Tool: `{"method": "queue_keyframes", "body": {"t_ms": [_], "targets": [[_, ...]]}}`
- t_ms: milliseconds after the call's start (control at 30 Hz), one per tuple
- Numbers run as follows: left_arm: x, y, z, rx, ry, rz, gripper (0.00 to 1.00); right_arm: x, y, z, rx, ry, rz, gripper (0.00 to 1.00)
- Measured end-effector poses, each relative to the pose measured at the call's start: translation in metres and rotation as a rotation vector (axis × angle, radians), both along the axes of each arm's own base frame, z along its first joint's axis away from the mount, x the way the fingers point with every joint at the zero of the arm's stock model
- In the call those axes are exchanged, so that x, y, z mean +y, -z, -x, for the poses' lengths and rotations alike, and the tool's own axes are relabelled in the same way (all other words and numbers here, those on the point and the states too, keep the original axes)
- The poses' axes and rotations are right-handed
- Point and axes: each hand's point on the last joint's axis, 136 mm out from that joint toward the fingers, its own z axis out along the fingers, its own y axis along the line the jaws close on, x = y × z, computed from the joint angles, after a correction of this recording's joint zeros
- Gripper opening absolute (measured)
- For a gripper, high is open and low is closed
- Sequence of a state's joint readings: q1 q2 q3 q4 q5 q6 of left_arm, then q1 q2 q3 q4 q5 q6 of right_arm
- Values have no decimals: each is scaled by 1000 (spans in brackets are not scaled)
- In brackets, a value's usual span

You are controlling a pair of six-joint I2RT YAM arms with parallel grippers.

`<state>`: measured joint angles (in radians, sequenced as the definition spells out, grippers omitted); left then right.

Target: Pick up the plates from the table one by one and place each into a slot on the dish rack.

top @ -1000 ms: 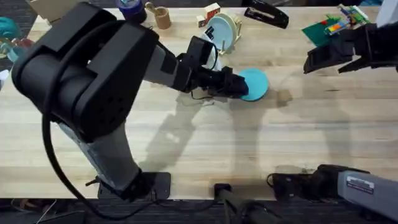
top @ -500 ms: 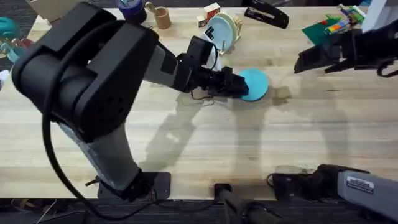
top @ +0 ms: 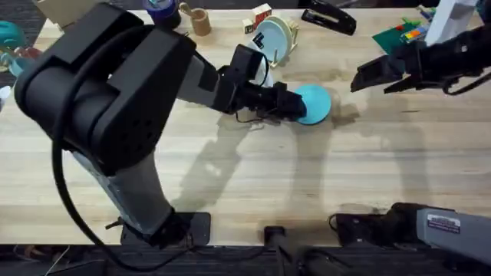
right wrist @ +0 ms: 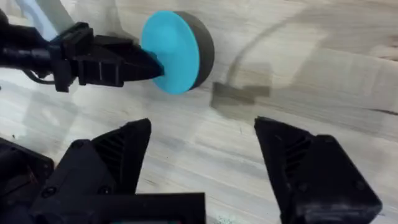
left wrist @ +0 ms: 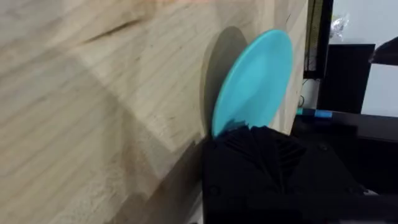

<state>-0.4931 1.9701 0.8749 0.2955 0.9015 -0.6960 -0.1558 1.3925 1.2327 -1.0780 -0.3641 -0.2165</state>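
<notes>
Nearby, dish rack [top: 275, 36] behind held teal plate [top: 313, 103].

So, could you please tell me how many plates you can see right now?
3: a teal plate just above the table, gripped at its edge by the left gripper; a pale blue plate and a cream plate standing at the far edge. Others may be hidden.

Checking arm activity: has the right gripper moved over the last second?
Yes. The right gripper has slid left, away from the green board toward the teal plate.

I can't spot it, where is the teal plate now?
Overhead, the teal plate is held just above mid-table, just in front of the dish rack, with the left gripper at its edge.
</notes>
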Motion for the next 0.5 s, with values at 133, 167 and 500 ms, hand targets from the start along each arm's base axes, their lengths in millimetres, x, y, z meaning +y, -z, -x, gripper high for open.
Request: {"method": "queue_keyframes", "body": {"t_ms": [133, 167, 500], "targets": [[0, 0, 0, 0, 0, 0, 40, 0, 1, 0, 5, -1, -4, 996], [0, 0, 0, 0, 0, 0, 40, 0, 1, 0, 5, -1, -4, 996], [0, 0, 0, 0, 0, 0, 40, 0, 1, 0, 5, -1, -4, 996]]}}
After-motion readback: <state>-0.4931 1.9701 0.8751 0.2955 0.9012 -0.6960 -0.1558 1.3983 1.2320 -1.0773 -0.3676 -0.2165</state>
